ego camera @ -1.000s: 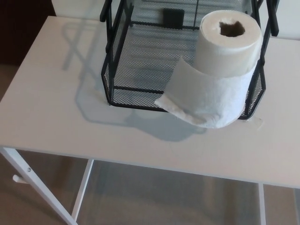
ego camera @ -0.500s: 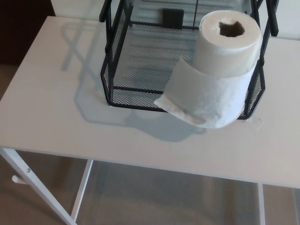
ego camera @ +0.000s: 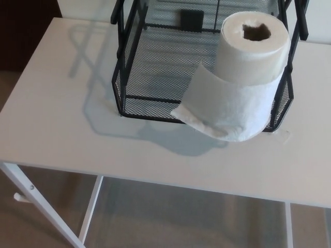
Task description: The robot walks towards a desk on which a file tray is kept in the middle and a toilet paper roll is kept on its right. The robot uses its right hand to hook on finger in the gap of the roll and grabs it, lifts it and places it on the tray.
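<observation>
The white table (ego camera: 62, 119) lies bare left of the mesh tray (ego camera: 155, 103); the upright toilet roll (ego camera: 251, 49) drapes over its front rim; tray's far end cropped; no fingers visible.

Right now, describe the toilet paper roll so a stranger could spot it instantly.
On the white desk stands a black mesh file tray. The toilet paper roll sits upright in its front right corner, a loose sheet draping over the rim. It is the only white, soft thing there.

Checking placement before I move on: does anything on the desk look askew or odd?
Yes. The toilet paper roll stands upright at the file tray's front right corner, and its loose tail has unwound, draping over the tray's front rim toward the desk. Neither hand is in view.
</observation>
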You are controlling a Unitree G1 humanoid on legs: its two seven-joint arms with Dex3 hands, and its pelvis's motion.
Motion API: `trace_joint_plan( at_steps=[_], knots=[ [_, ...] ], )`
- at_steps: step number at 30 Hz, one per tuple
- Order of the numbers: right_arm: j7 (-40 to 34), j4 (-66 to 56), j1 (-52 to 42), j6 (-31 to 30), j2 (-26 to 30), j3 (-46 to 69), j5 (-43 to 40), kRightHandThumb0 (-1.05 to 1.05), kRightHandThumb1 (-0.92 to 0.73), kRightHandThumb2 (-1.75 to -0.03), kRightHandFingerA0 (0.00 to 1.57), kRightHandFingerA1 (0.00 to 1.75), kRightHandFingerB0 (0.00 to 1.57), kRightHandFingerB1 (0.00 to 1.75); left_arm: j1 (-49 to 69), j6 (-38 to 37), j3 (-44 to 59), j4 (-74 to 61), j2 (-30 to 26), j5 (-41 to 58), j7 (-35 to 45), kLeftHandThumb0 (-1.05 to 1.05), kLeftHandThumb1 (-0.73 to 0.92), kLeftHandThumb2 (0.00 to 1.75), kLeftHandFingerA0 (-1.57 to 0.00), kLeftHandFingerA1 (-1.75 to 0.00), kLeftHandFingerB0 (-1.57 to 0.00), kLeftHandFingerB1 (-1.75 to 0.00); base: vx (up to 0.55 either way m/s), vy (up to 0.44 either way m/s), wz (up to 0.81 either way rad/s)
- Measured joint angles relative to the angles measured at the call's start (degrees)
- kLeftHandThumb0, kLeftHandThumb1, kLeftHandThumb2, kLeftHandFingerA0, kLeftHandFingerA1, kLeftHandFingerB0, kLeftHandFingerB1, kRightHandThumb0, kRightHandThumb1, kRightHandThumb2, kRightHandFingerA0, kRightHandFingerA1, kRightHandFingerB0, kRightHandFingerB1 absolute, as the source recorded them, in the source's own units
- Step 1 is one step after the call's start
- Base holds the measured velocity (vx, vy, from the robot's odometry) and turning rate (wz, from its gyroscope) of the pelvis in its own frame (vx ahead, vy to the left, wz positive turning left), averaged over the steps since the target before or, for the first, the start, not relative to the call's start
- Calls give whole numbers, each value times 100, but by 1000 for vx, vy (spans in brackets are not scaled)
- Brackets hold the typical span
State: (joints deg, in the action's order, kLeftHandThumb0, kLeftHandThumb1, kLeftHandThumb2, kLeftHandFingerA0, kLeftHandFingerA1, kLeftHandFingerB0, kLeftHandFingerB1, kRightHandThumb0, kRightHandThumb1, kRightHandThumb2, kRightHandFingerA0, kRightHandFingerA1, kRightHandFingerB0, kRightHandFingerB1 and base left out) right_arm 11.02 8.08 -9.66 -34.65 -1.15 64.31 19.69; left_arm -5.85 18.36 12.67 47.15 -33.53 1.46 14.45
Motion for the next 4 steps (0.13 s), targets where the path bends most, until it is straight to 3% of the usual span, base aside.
trace_joint_plan(
  at_steps=[1,2,4],
  knots=[
    [-57,-7,-2,-34,0,-13,-41,-29,-73,-126,36,81,10,62,6,-35,51,-24,21,-3,-68,-68,73,65,-55,-73,-41,-61,0,0,0],
    [-118,-12,-6,-72,0,-33,-91,-29,-73,-126,36,81,10,62,6,-90,117,-32,59,-5,-159,-64,69,62,-66,-73,-51,-63,0,0,0],
    [-188,-14,-15,-116,0,-59,-157,-29,-73,-126,36,81,10,62,10,-160,189,-36,113,-5,-268,-64,69,62,-66,-73,-51,-63,0,0,0]
  ],
)
